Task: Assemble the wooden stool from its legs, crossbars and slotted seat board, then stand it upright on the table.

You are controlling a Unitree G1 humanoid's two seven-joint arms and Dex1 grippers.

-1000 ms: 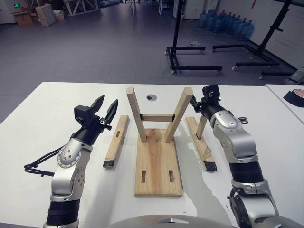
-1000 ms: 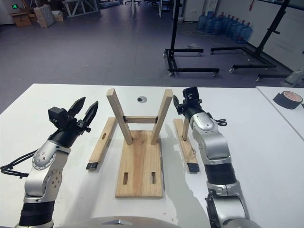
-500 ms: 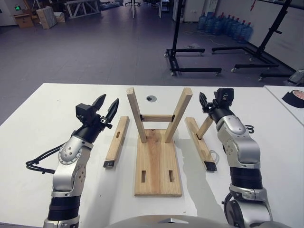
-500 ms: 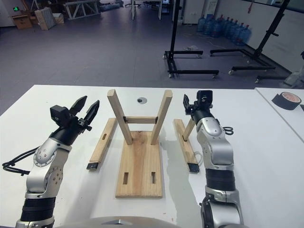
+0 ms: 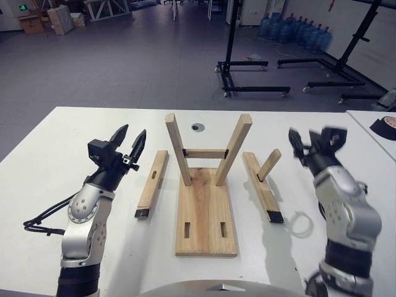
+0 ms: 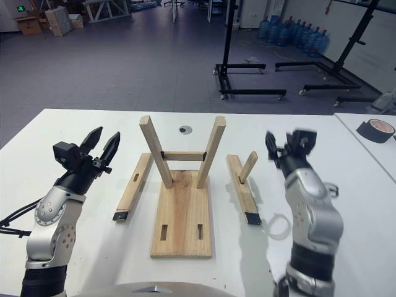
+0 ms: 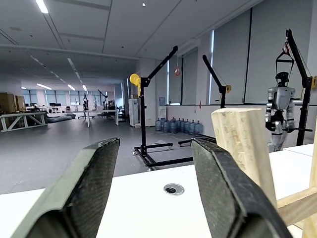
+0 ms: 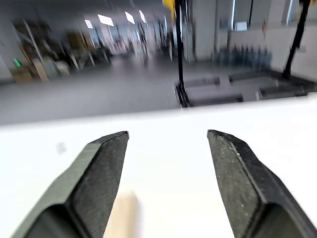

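Our left gripper [image 5: 134,129] and right gripper [image 8: 168,133] are partly open and hold nothing; the seat board [image 5: 206,216] lies flat on the surface [image 5: 74,142] with two legs [image 5: 178,150] standing up in it; a loose leg [image 5: 152,185] lies beside it; it looks stiff and light; we would grab its middle.

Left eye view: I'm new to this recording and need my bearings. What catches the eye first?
A half-built frame, two legs joined by a crossbar, stands at the far end of the seat board lying flat mid-table. Loose legs lie flat either side: left leg, and right leg bearing a short tilted crossbar. The left end effector and right end effector hover open and empty beside them.
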